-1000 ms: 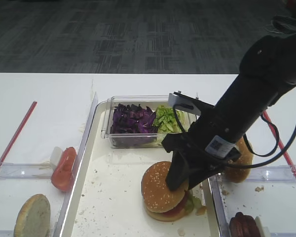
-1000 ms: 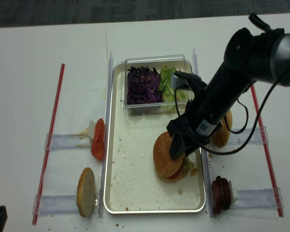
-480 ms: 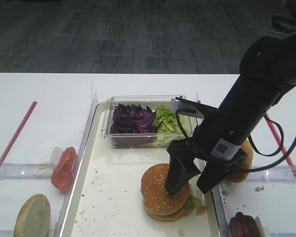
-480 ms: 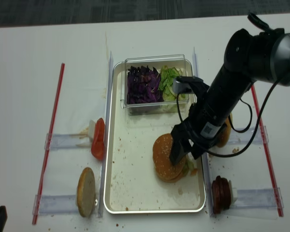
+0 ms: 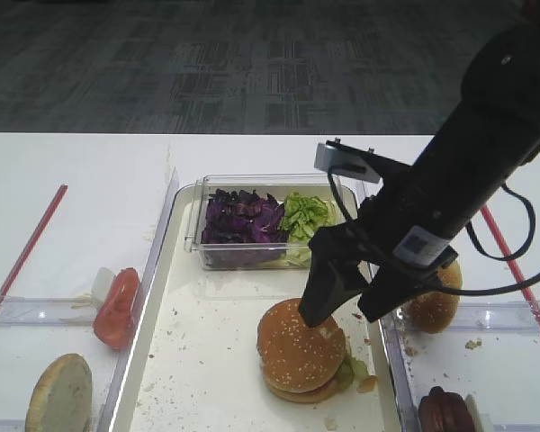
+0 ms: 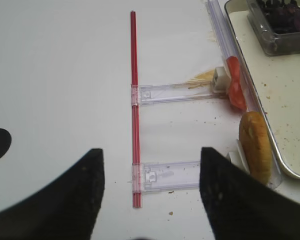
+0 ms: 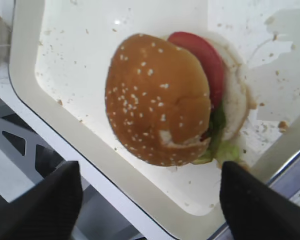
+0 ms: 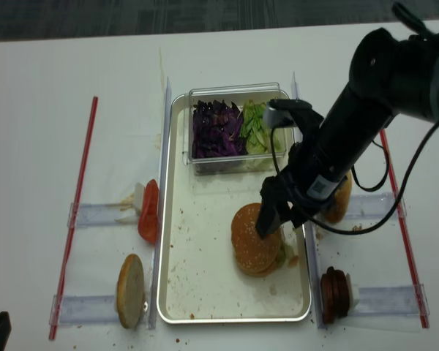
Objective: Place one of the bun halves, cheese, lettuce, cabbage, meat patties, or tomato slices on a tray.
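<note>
Spread wide and holding nothing, the jaws of the right gripper (image 5: 342, 306) hang just above the sesame-seeded bun half (image 5: 299, 345), which sits as the cap of a stack inside the tray (image 5: 175, 360), tomato slice (image 7: 202, 57) and lettuce (image 7: 217, 127) peeking out beneath. Such a gap suggests a release, leaving the stack free-standing. Wide-open jaws on the left gripper (image 6: 150, 200) idle over bare table, clear of the work

No readable text, brand or nr anywhere. Only sign-like mark: small white sticker w/ dark QR-type square pattern (image 5: 420, 244) on the black right arm (image 5: 450, 171), just above its gripper, right side of scene; too small/blurred to decode, also seen in the realsense view. Nothing legible on tray (image 5: 162, 270), clear box (image 5: 252, 256) or red strip (image 6: 134, 110).
</note>
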`<state>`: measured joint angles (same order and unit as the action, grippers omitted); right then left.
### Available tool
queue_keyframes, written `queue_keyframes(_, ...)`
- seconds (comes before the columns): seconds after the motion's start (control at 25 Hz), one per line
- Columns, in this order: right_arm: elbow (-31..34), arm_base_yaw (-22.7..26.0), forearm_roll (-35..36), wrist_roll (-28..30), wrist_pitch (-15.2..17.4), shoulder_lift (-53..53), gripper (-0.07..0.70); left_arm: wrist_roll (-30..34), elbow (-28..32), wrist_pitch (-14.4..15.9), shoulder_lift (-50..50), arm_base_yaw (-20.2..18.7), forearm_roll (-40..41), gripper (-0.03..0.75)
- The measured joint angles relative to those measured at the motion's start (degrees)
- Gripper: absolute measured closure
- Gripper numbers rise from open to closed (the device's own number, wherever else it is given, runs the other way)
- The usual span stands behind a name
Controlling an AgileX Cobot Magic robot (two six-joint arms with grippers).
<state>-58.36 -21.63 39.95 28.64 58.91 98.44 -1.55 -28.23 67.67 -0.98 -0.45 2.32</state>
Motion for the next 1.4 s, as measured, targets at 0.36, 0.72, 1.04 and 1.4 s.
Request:
queue_keyframes(0.36, 0.0, 0.0, -0.22, -2.18, 0.17, -12.4, 0.034, 0.0, 0.0, 0.0, 0.0, 0.0, 0.0, 0.295)
queue_keyframes(0.72, 0.03, 0.0, -4.24, -5.93, 1.11, -21.93, 0.034, 0.0, 0.0, 0.0, 0.0, 0.0, 0.0, 0.295)
queue_keyframes(1.04, 0.13, 0.0, -19.58, -13.84, 1.5, -25.89, 0.034, 0.0, 0.0, 0.0, 0.0, 0.0, 0.0, 0.295)
queue_keyframes(1.4, 0.13, 0.0, -33.37, -21.84, 1.59, -25.87, 0.036, 0.0, 0.0, 0.0, 0.0, 0.0, 0.0, 0.295)
